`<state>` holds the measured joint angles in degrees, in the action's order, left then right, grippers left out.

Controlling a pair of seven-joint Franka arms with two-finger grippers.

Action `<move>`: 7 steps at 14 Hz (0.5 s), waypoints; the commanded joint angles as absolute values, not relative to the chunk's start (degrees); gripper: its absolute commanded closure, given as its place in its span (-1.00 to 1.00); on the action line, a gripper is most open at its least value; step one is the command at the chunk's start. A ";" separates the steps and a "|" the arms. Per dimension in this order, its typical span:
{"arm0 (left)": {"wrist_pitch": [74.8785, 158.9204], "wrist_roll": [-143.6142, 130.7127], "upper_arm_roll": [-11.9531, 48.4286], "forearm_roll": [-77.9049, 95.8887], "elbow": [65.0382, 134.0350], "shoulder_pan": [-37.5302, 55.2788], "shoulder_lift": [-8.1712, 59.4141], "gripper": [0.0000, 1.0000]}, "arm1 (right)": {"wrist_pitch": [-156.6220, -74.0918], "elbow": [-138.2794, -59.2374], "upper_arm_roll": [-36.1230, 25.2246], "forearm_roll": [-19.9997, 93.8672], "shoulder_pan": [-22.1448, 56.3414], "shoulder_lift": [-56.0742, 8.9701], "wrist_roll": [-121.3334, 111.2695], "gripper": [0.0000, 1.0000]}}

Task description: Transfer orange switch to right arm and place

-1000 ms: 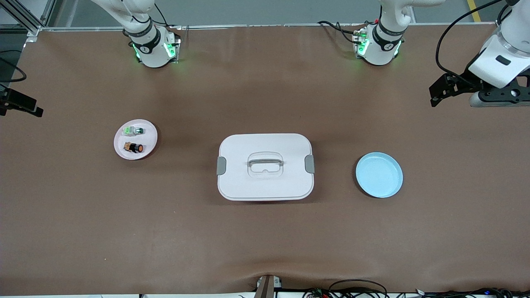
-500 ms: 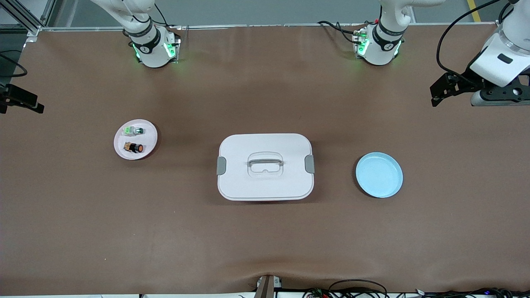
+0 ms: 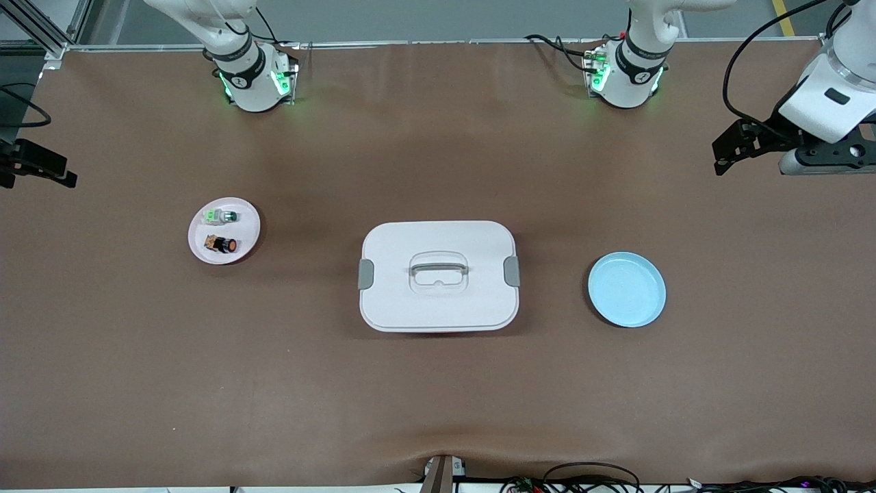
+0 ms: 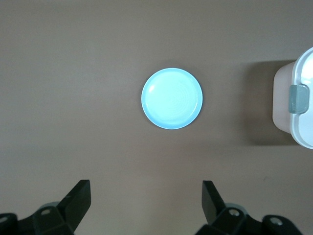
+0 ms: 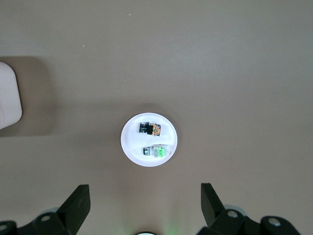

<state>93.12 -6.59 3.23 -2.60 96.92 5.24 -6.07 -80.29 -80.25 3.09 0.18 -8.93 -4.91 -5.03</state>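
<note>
Brown-covered bench (image 3: 438, 397), seen from the high front camera.

Orange switch (image 3: 222, 244) lies on its side on a small white plate (image 3: 243, 212) toward the right arm's end of the bench. Green-capped switch (image 3: 220, 217) shares that plate, just beside the orange one and farther from the front camera; the two sit apart, not touching. In the right wrist view the orange switch (image 5: 149, 129) and green-capped switch (image 5: 156, 151) show on the white plate (image 5: 132, 147).

White lidded box (image 3: 438, 276) at mid-bench, grey latch at each end, handle in the lid. Light blue plate (image 3: 626, 289) toward the left arm's end, holding nothing.

Right gripper (image 5: 142, 208): fingers spread wide, nothing between them, up in the air over the white plate. In the front view only a dark part shows at the frame edge.

Left gripper (image 4: 145, 205): fingers spread wide, holding nothing, up in the air over the light blue plate (image 4: 171, 98); box edge (image 4: 301, 98) visible at the side.

No readable writing, brand or label on any item; markings on the arm bases are too small to read.
</note>
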 commanded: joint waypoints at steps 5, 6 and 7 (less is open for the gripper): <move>91.41 3.16 3.16 -1.85 97.38 1.58 -9.58 -1.00 | -79.63 -79.98 0.36 2.46 -8.00 -2.73 -5.45 -1.00; 91.41 3.25 3.16 -1.85 97.21 1.58 -9.32 -1.00 | -79.54 -80.15 0.35 2.98 -7.91 -2.29 -5.45 -1.00; 91.41 2.38 3.16 -1.85 96.95 1.67 -8.97 -1.00 | -79.63 -80.68 0.35 3.25 -7.82 -1.94 -5.45 -1.00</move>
